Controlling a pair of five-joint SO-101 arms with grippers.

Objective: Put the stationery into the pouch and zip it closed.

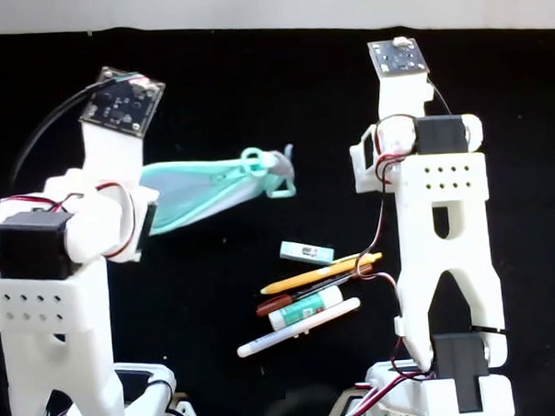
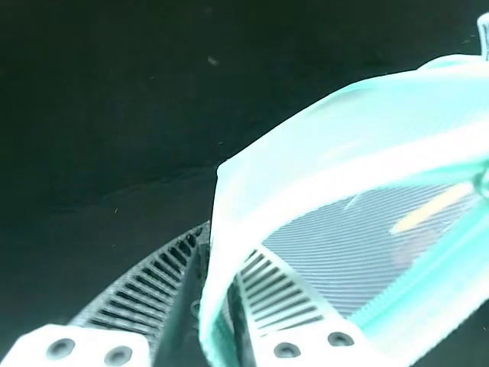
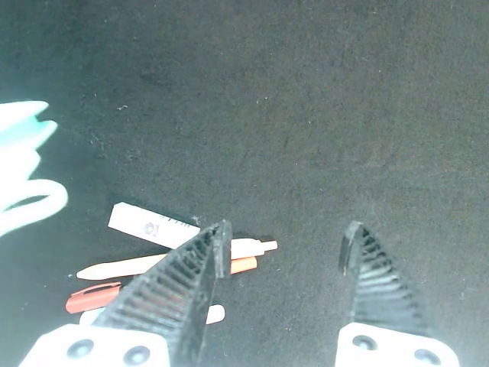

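- A black table (image 1: 254, 98) fills the scene, with a strip of pale wall (image 1: 250, 5) beyond its far edge.
- The two white arms stand at the near edge, one towards each near corner.
- The left gripper (image 2: 214, 302) is clamped on one end of the pouch (image 1: 203, 188). Its ribbed fingers (image 2: 275, 294) press the pale green fabric between them.
- The pouch is mint green with a mesh side. It is held up off the table left of the middle and stretches out sideways towards the centre. A loop (image 1: 252, 158) hangs at its free end.
- The right gripper (image 3: 287, 228) hangs over bare black cloth with its jaws spread wide and nothing between them.
- The stationery lies loose in a small cluster at the middle of the table, nearer the near edge than the far one, between the arms.
- In the cluster, a small white and teal eraser (image 1: 307, 253) lies farthest from the near edge.
- Next comes a yellow pen (image 1: 322, 273), then a dark red pen (image 1: 295, 302) just beside it.
- A glue stick (image 1: 305, 310) and a white marker (image 1: 297, 328) lie closest to the near edge.
- All of them lie well apart from the pouch.
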